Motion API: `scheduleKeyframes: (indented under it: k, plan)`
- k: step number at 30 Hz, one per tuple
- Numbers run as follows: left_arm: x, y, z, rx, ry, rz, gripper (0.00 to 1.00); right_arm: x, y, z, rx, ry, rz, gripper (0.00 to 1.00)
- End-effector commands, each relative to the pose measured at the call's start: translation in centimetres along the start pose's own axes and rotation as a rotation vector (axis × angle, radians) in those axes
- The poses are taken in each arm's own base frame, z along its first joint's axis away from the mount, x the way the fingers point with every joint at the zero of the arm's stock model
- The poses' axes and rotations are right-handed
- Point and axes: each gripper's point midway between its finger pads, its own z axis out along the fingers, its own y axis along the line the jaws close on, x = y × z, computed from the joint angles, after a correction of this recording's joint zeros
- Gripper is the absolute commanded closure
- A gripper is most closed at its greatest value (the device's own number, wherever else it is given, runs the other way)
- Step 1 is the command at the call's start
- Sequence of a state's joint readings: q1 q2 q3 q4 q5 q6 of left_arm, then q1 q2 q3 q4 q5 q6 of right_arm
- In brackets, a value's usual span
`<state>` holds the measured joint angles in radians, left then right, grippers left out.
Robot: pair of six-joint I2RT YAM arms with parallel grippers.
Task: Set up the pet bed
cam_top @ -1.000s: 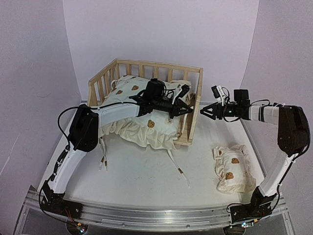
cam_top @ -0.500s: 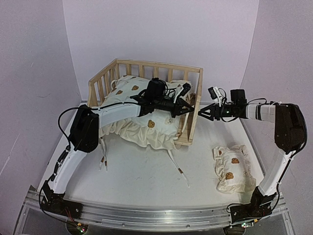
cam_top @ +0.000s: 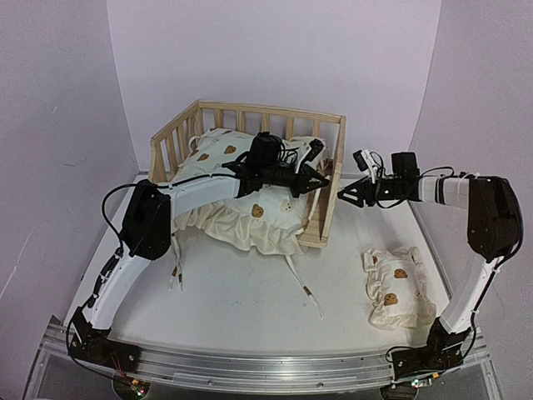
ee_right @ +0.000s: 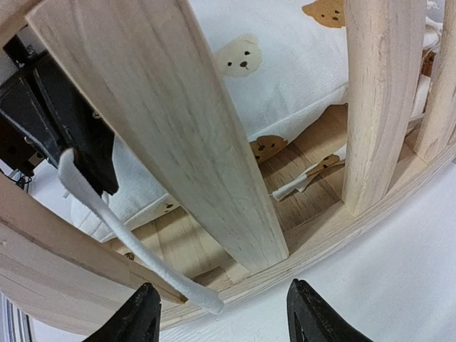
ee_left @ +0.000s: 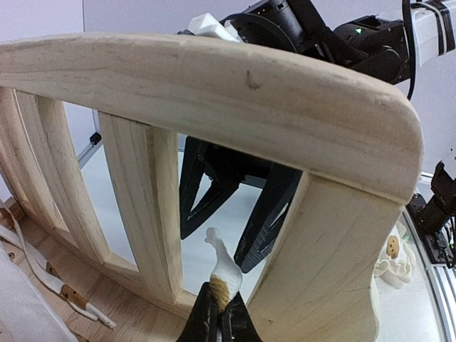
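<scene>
The pine pet bed (cam_top: 271, 111) stands at the back of the table with the bear-print cushion (cam_top: 218, 158) lying in it. My left gripper (cam_top: 321, 181) is inside the bed at the right rail, shut on a white cushion tie (ee_left: 225, 269) that it pushes out between two slats. My right gripper (cam_top: 343, 193) is open just outside that rail. In the right wrist view the tie's end (ee_right: 203, 299) hangs between my open fingers (ee_right: 142, 317), close to the left one. The rail (ee_left: 214, 85) fills the left wrist view, with the right gripper's fingers (ee_left: 267, 210) behind it.
The small bear-print pillow (cam_top: 398, 287) lies on the table at the front right. Two loose cushion ties (cam_top: 305, 289) trail over the bed's open front onto the white table. Another tie (ee_right: 313, 178) lies on the plank base.
My right gripper has barely moved, still just outside the bed's right rail. My left gripper has shifted slightly toward that rail with the tie.
</scene>
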<state>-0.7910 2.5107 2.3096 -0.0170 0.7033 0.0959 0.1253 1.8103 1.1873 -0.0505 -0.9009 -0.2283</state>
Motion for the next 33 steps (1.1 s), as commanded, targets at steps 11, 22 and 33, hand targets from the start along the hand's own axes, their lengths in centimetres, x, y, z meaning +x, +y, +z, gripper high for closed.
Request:
scheduleKeyframes:
  k: [11,22,33]
  plan:
    - [-2.6,-1.6,0.2,0.065,-0.064,0.036,1.00,-5.1,2.2,0.1,-0.089,-0.078,-0.160,0.50]
    - [-3.2,-1.5,-4.2,-0.133,0.009,-0.050,0.40,-0.2,-0.5,-3.5,0.314,-0.027,0.313,1.00]
    - [-4.2,-6.7,-0.3,-0.272,-0.037,-0.168,0.10,2.9,3.9,-2.1,0.260,0.032,0.388,1.00]
